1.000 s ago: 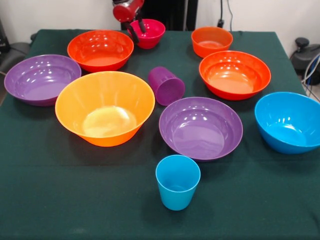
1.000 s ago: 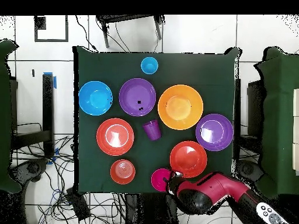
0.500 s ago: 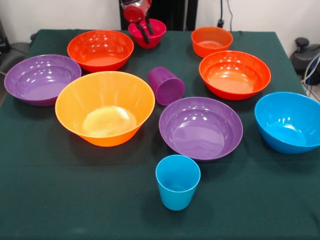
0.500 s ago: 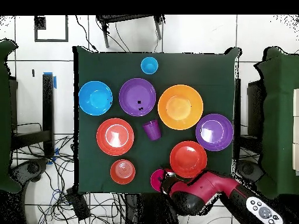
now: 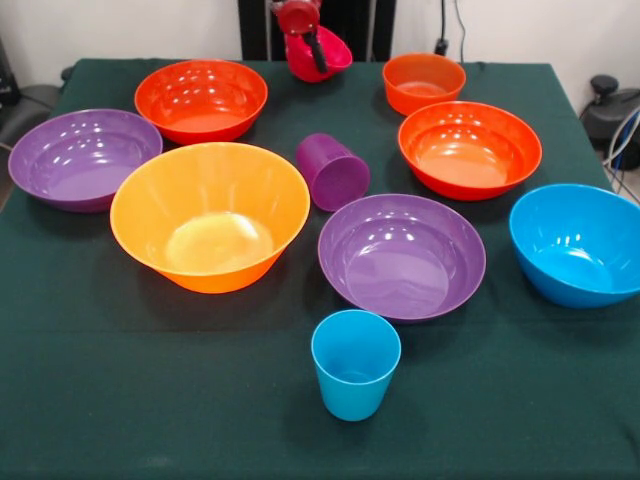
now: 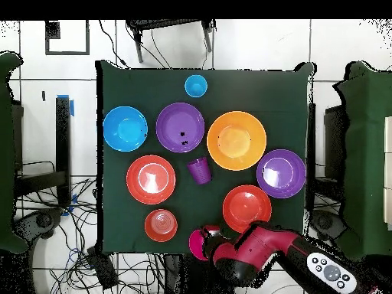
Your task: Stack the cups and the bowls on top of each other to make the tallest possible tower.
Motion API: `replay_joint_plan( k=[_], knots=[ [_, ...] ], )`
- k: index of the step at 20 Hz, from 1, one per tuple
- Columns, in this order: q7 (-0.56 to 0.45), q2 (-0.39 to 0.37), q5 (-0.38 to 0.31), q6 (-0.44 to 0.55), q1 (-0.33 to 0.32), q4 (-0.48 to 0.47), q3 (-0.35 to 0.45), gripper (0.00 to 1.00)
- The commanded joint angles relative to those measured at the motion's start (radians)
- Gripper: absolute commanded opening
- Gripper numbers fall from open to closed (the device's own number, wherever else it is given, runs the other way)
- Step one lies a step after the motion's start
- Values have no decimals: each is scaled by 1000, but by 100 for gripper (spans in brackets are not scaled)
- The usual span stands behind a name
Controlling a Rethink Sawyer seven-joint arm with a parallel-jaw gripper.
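Note:
My gripper [image 5: 317,47] is shut on the rim of the small magenta bowl [image 5: 332,58], which hangs tilted at the table's far edge; from above the bowl [image 6: 197,243] sits beside the arm's red head. The purple cup [image 5: 333,172] lies on its side mid-table. The light blue cup [image 5: 355,365] stands upright near the front. Around them sit the big orange bowl [image 5: 210,215], two purple bowls [image 5: 402,255] [image 5: 82,158], two red-orange bowls [image 5: 201,100] [image 5: 469,148], the blue bowl [image 5: 578,243] and the small orange bowl [image 5: 423,82], all apart, none stacked.
A dark green cloth covers the table [image 5: 150,410]. The red arm [image 6: 268,249] reaches in over the table's edge in the overhead view. Cables and chairs ring the table on the tiled floor.
The gripper has closed on the magenta bowl's rim and carried it rightward along the far edge in the front view. The bowl now tilts. Nothing else moved.

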Motion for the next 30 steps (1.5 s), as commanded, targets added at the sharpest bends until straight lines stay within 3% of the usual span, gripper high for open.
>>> replay_joint_plan(
  k=[1,11,17,19,25,30],
  knots=[
    [104,-7,-81,-40,33,-25,-106,0],
    [-48,14,8,-38,-7,-51,-90,0],
    [-24,-172,267,36,11,43,54,0],
    [-34,-197,355,74,22,49,87,0],
    [-84,-122,481,181,63,-53,86,0],
    [-80,-112,588,236,100,-113,122,0]
  ],
)
